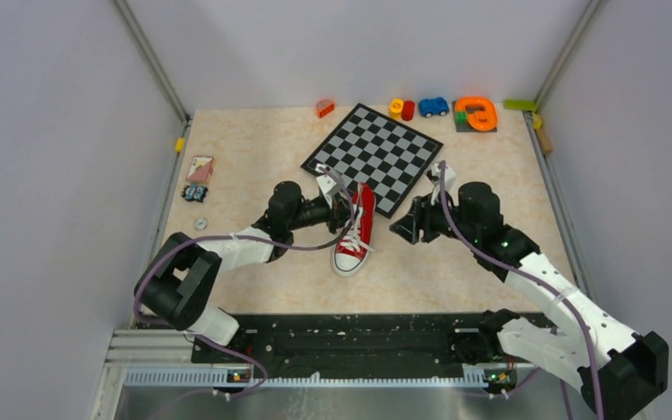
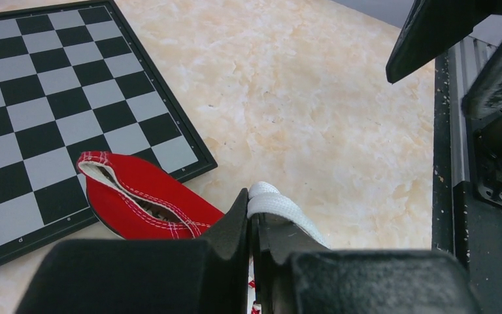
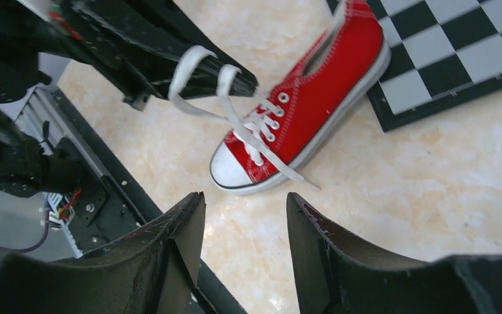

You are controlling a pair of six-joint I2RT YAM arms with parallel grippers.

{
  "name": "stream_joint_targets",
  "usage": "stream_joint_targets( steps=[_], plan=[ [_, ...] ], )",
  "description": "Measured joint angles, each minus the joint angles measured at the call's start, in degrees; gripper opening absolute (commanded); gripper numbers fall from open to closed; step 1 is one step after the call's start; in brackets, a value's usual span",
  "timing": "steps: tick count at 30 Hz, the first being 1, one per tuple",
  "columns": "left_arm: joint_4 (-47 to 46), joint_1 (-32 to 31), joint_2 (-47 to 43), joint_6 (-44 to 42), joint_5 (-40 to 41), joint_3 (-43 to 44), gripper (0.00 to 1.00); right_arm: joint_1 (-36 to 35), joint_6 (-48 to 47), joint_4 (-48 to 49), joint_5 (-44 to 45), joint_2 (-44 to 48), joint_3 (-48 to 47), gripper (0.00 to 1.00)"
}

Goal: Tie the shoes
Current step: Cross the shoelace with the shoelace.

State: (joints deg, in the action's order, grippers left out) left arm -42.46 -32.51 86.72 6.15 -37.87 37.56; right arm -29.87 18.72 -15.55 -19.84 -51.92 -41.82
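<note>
The red sneaker point(image 1: 356, 229) lies with its white toe cap toward the near edge and its heel on the chessboard's corner. My left gripper point(image 1: 343, 210) is at the shoe's left side, shut on a white lace point(image 2: 281, 206) that folds over its tip. In the right wrist view that lace point(image 3: 199, 72) loops around the left gripper's black fingers point(image 3: 232, 75), above the shoe point(image 3: 314, 91). Another lace end point(image 3: 287, 171) trails loose over the shoe's right side. My right gripper point(image 3: 245, 209) point(image 1: 405, 227) hangs open to the right of the shoe, with nothing between its fingers.
A chessboard point(image 1: 374, 156) lies behind the shoe. Small toys line the back edge: an orange block point(image 1: 325, 108), a blue car point(image 1: 433, 106), an orange ring piece point(image 1: 475, 114). A card point(image 1: 199, 168) and small bits lie at the left. The black base rail point(image 1: 341, 346) runs along the near edge.
</note>
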Motion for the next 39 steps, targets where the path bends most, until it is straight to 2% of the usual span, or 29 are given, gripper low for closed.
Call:
stream_joint_targets(
  steps=[6, 12, 19, 24, 27, 35, 37, 39],
  plan=[
    [1.18, -0.24, -0.48, -1.01, 0.13, 0.0, 0.06, -3.04, -1.2, 8.33, -2.78, -3.76, 0.13, 0.48],
    [1.95, -0.28, -0.76, -1.42, 0.24, 0.0, 0.06, -5.64, -0.33, 22.03, -3.28, -8.37, 4.52, 0.47],
    [2.21, -0.28, -0.76, -1.4, 0.28, 0.0, 0.07, -10.78, -0.09, 35.36, 0.39, -11.06, 12.46, 0.5],
    [2.23, -0.31, -0.76, -1.38, 0.44, 0.0, 0.07, -14.75, -0.72, 44.98, 2.49, -13.57, 14.43, 0.53],
    [2.23, -0.33, -0.76, -1.36, 0.48, 0.0, 0.07, -17.25, -2.36, 50.6, 4.07, -16.72, 14.45, 0.51],
    [2.27, -0.44, -0.76, -1.38, 0.7, 0.0, 0.07, -18.4, -5.66, 57.64, 9.51, -24.83, 14.38, 0.5],
    [2.27, -0.44, -0.76, -1.38, 0.72, 0.0, 0.07, -18.4, -6.19, 59.01, 10.67, -26.45, 14.03, 0.47],
    [2.21, -0.42, -0.76, -1.38, 1.11, 0.0, 0.07, -18.4, -6.27, 60.08, 11.37, -27.8, 13.53, 0.35]
  ],
)
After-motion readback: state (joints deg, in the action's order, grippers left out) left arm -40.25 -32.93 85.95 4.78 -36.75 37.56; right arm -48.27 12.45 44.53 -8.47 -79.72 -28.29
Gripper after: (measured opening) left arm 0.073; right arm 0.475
